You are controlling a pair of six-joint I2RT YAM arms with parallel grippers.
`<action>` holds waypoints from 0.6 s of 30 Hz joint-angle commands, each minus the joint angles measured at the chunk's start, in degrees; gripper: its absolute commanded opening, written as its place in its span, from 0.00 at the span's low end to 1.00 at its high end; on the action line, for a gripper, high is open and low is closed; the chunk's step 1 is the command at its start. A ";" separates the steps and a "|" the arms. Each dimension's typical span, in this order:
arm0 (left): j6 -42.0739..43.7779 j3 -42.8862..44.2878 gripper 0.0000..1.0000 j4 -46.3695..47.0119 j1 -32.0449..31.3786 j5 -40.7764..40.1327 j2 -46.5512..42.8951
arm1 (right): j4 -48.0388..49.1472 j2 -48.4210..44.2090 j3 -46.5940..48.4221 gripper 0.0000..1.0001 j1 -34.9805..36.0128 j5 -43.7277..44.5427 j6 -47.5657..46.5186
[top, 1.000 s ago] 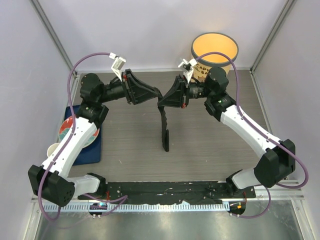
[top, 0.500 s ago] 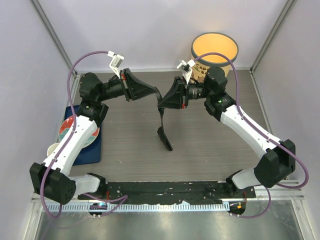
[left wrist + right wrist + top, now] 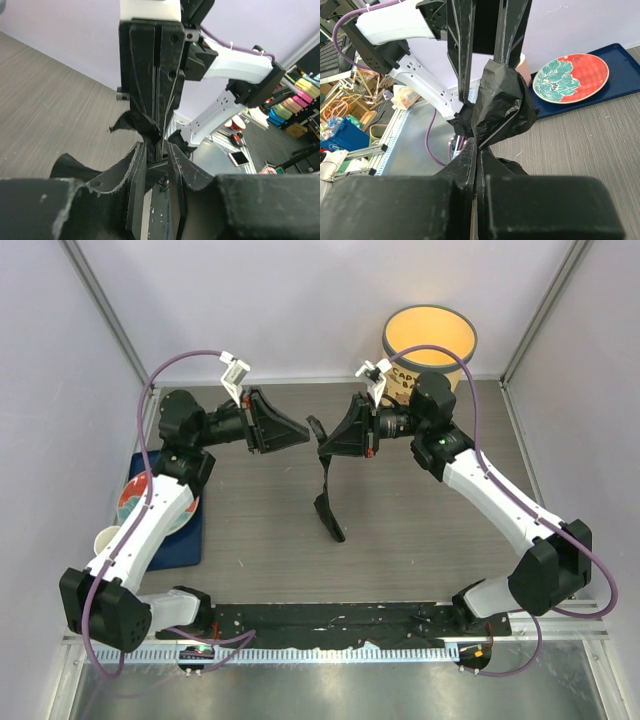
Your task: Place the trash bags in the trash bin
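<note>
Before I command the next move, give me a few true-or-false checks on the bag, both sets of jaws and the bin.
1. The right gripper has its jaws shut on the trash bag. True.
2. The bag lies inside the trash bin. False: it hangs from the right gripper over the table.
3. The left gripper grips the bag too. False: its jaws are open, just short of it.
4. The bin stands upright at the back right. True.
5. The plate sits in the bin. False: it is on the blue tray.
</note>
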 commanded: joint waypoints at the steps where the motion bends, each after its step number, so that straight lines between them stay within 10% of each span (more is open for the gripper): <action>1: 2.43 -2.23 0.28 2.63 -0.24 3.35 -2.71 | 1.41 -2.68 2.44 0.01 -0.19 -0.59 0.36; 18: 6.22 0.85 0.24 2.19 -5.07 -0.69 0.89 | 2.55 -3.03 1.83 0.08 0.51 -2.00 1.32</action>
